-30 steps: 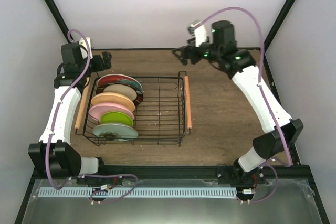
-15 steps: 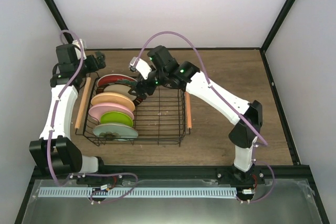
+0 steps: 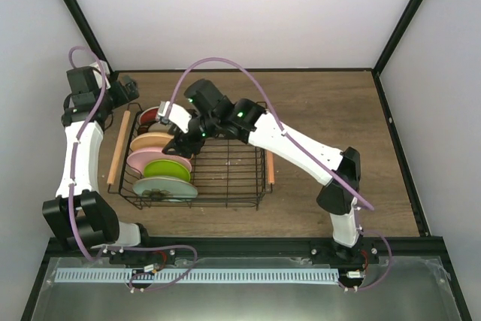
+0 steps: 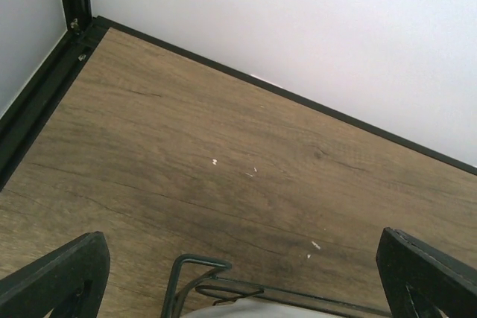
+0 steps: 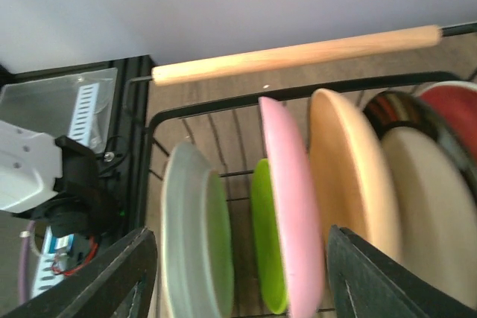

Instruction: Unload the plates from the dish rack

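Right pincer (image 3: 179,139) arrives over racked plates (image 3: 161,157); none removed.
Since a second ago it has swung in from the far right; jaws partly open, empty, poised over the pink plate (image 5: 287,206). Left pincer (image 4: 238,284) open, empty, by the dish rack (image 3: 233,171) far-left corner.

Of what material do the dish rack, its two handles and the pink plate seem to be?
The dish rack looks like thin metal wire with a black coating: slender dark rods in a grid. Its handles look like bare light wood, matte. The pink plate looks smooth with a sheen, perhaps glazed ceramic or plastic; the pictures cannot settle which.
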